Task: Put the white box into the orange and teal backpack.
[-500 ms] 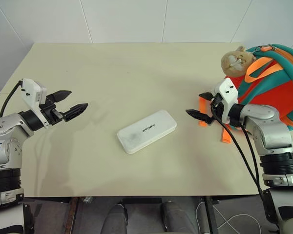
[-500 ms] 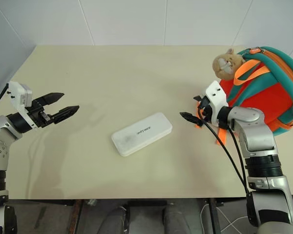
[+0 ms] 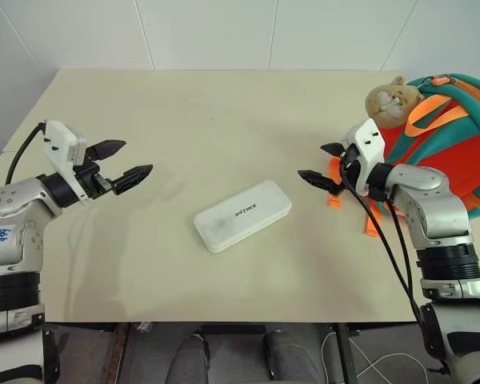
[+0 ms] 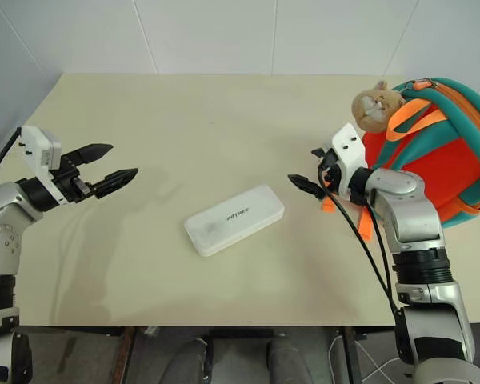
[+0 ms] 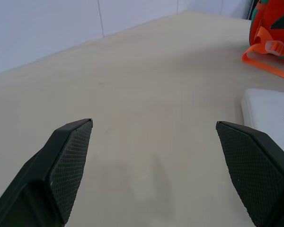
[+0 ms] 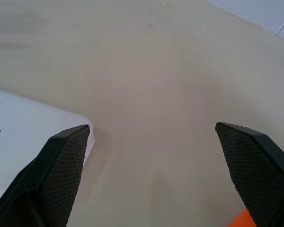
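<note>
Both hands edged inward | white box (image 3: 242, 216) between left hand (image 3: 123, 163), right hand (image 3: 323, 164) | both open, empty

I see bare table (image 3: 208, 112) on all sides of the white box (image 3: 242, 215) at frame centre; at right, the orange and teal backpack (image 3: 444, 140) and its straps (image 3: 371, 222) crowd the edge.

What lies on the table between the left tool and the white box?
Nothing: in the left eye view, bare table separates the left tool from the white box.
</note>
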{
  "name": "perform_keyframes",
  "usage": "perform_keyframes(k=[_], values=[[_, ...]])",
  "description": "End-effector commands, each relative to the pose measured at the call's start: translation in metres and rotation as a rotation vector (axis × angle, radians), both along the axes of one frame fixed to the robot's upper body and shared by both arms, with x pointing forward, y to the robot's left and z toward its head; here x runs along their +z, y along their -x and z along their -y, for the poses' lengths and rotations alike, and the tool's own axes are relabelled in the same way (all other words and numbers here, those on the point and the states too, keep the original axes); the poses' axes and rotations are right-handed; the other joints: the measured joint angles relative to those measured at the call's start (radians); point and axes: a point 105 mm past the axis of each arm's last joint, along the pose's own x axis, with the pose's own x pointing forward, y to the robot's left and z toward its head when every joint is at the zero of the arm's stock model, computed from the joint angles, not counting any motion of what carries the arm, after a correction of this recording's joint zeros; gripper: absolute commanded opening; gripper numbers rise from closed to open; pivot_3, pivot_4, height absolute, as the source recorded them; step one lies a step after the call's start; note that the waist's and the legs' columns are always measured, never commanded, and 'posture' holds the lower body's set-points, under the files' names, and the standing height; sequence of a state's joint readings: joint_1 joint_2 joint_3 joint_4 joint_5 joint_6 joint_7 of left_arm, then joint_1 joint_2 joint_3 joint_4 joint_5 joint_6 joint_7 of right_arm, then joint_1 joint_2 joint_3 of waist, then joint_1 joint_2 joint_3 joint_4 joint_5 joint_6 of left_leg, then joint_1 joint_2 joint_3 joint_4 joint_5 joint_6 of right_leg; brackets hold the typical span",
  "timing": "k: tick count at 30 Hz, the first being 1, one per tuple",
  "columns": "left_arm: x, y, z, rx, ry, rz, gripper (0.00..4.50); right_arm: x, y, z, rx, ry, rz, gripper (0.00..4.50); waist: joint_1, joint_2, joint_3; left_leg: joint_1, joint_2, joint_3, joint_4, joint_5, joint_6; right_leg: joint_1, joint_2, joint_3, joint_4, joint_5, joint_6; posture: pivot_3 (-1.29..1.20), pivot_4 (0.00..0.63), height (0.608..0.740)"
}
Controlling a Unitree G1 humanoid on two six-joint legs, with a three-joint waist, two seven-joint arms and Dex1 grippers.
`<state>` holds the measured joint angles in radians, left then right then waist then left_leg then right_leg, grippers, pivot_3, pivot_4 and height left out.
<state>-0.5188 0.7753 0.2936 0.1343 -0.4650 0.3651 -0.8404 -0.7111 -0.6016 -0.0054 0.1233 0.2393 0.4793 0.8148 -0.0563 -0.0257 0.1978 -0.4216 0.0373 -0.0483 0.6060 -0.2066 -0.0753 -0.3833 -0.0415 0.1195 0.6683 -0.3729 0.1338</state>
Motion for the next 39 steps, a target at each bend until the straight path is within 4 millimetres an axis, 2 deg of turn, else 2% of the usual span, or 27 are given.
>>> perform_keyframes(k=[1, 8, 10, 12, 17, 22, 23, 27, 31, 39], values=[[0.009, 0.004, 0.004, -0.022, 0.0, 0.041, 4.47, 0.013, 0.004, -0.006, 0.013, -0.006, 0.053, 4.5, -0.002, 0.0, 0.0, 0.0, 0.0, 0.0, 0.0, 0.0, 0.0, 0.0, 0.0, 0.0, -0.001, 0.0, 0.0, 0.0, 0.15, 0.74], [0.002, 0.01, -0.002, -0.004, 0.0, 0.018, 4.47, 0.01, 0.001, -0.014, 0.026, 0.009, 0.041, 4.5, -0.003, 0.0, 0.0, 0.0, 0.0, 0.0, -0.001, 0.0, 0.0, 0.0, 0.0, 0.0, -0.001, 0.0, 0.0, 0.0, 0.15, 0.74], [-0.002, 0.012, 0.001, -0.011, -0.017, -0.001, 4.07, 0.011, -0.002, -0.013, 0.022, 0.028, 0.045, 4.11, -0.004, 0.0, 0.0, 0.0, 0.0, 0.0, -0.001, 0.0, 0.0, 0.0, 0.0, 0.0, -0.001, 0.0, 0.0, 0.0, 0.15, 0.74], [-0.004, 0.013, 0.0, -0.003, -0.02, -0.012, 3.58, 0.012, -0.003, -0.013, 0.02, 0.031, 0.045, 3.59, -0.002, 0.0, 0.0, 0.0, 0.0, 0.0, -0.001, 0.0, 0.0, 0.0, 0.0, 0.0, -0.001, 0.0, 0.0, 0.0, 0.15, 0.74], [-0.012, 0.016, 0.002, 0.003, -0.015, -0.069, 1.92, 0.006, -0.007, -0.014, 0.004, 0.041, 0.036, 1.81, -0.001, 0.0, 0.0, 0.0, 0.0, -0.001, -0.001, 0.0, 0.0, 0.001, 0.0, -0.001, -0.002, 0.0, 0.0, 0.0, 0.15, 0.74], [-0.028, 0.025, 0.002, 0.012, -0.003, -0.24, 0.31, -0.004, -0.01, -0.018, 0.006, 0.08, 0.02, 0.03, -0.007, 0.0, 0.0, 0.0, 0.0, -0.001, -0.001, 0.0, 0.0, 0.001, 0.0, -0.001, -0.002, 0.0, 0.0, 0.0, 0.15, 0.74], [-0.032, 0.028, 0.003, 0.01, 0.003, -0.277, 0.03, -0.007, -0.012, -0.018, -0.002, 0.091, 0.017, 0.0, -0.006, 0.0, 0.0, 0.0, 0.0, -0.002, -0.002, 0.0, 0.0, 0.001, 0.0, -0.002, -0.002, 0.0, 0.0, 0.0, 0.15, 0.74], [-0.046, 0.042, 0.015, -0.063, 0.017, -0.387, 0.03, -0.014, -0.016, -0.021, -0.008, 0.117, 0.014, 0.0, -0.006, 0.0, 0.0, 0.0, 0.0, -0.001, -0.002, 0.0, 0.0, 0.001, -0.001, -0.002, -0.003, 0.0, 0.0, 0.0, 0.15, 0.74], [-0.065, 0.063, 0.028, -0.169, 0.031, -0.53, 0.03, -0.031, -0.024, -0.021, -0.044, 0.192, -0.018, 0.0, -0.007, 0.0, 0.0, 0.0, 0.0, -0.002, -0.002, 0.0, 0.0, 0.001, 0.0, -0.002, -0.004, 0.0, 0.0, 0.0, 0.15, 0.74], [-0.09, 0.07, 0.043, -0.197, 0.067, -0.662, 0.03, -0.047, -0.025, -0.034, -0.021, 0.245, -0.051, 0.0, -0.004, 0.0, 0.0, 0.0, 0.0, -0.002, -0.003, 0.0, 0.0, 0.001, -0.001, -0.002, -0.004, 0.0, 0.0, 0.0, 0.15, 0.74]])
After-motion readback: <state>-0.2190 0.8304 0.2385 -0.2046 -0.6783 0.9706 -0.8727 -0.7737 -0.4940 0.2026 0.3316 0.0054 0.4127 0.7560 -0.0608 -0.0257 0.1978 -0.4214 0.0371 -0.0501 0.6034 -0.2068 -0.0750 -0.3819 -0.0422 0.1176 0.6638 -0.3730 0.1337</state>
